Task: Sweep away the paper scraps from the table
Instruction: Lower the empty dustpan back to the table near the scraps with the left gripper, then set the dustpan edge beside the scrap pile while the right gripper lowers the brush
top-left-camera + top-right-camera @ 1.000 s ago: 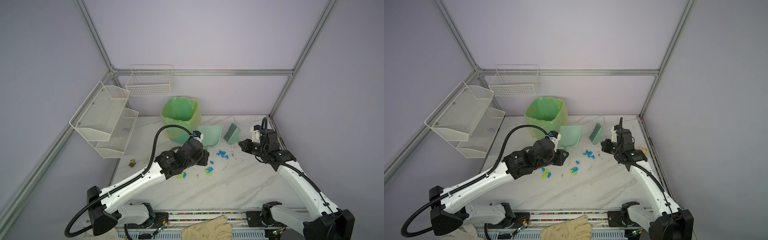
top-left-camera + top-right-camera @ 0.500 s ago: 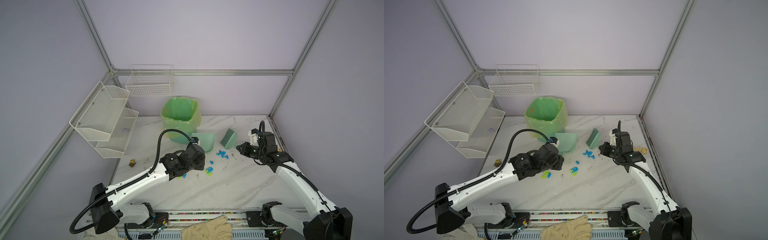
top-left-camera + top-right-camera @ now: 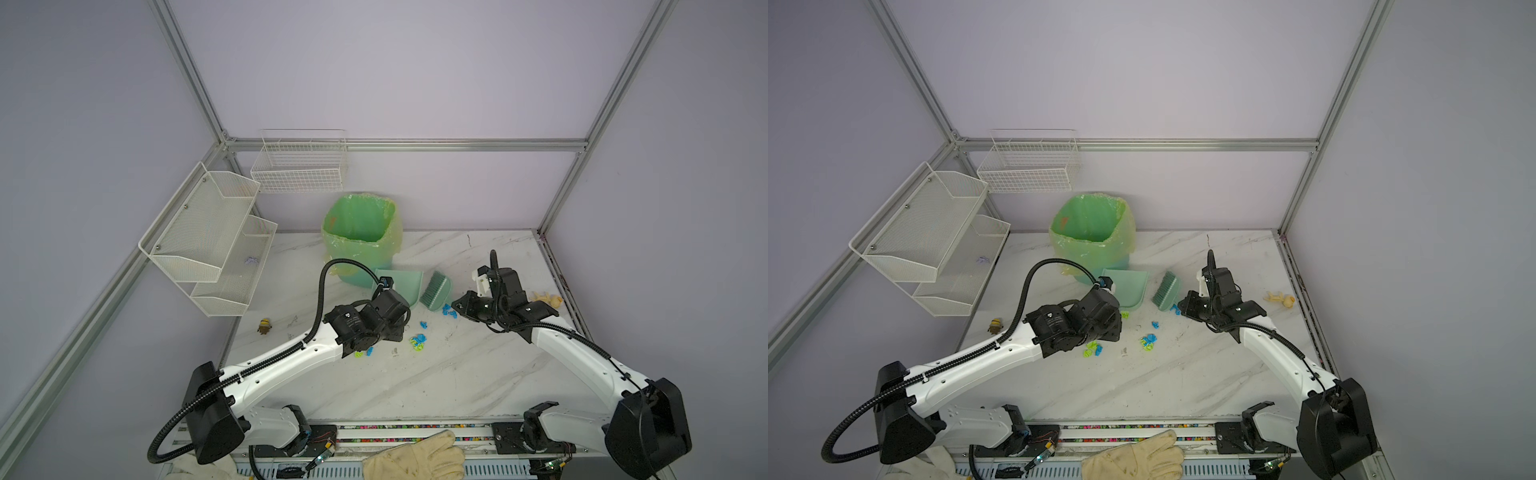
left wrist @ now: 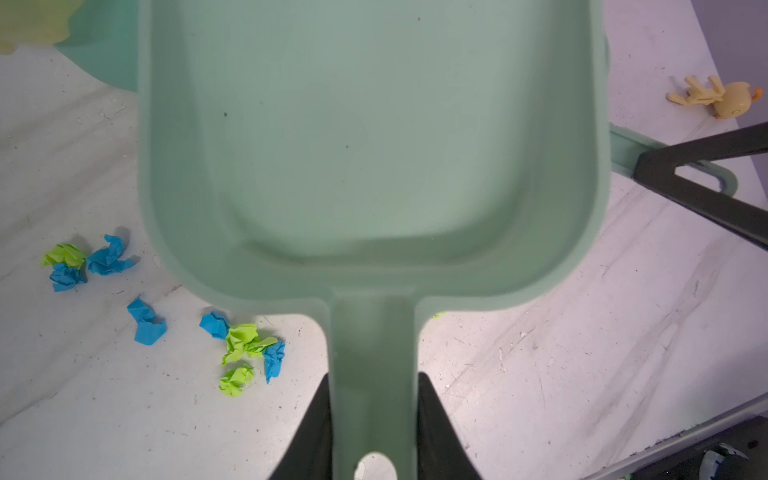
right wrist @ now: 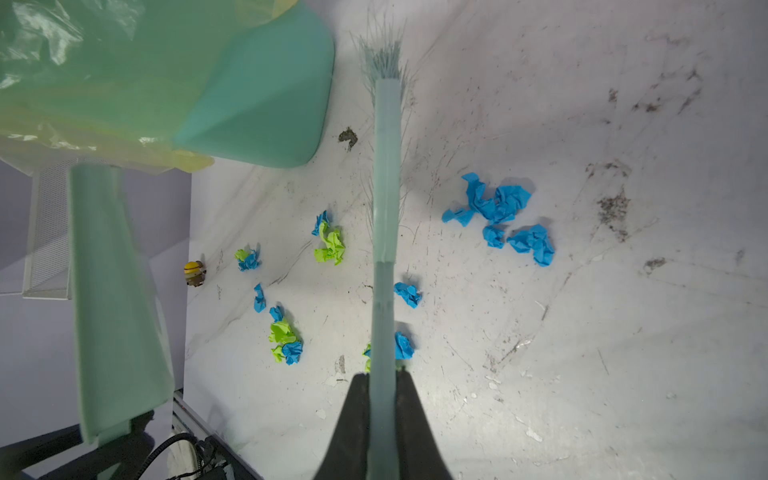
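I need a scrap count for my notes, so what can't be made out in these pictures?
Blue and lime crumpled paper scraps: in a top view the left arm's black wrist covers some; in the right wrist view the mint-green brush handle crosses others.
Mint-green plastic dustpan: front lip cut off by the left wrist view's edge.
Green-bagged bin: bottom hidden by its own wall in both top views.
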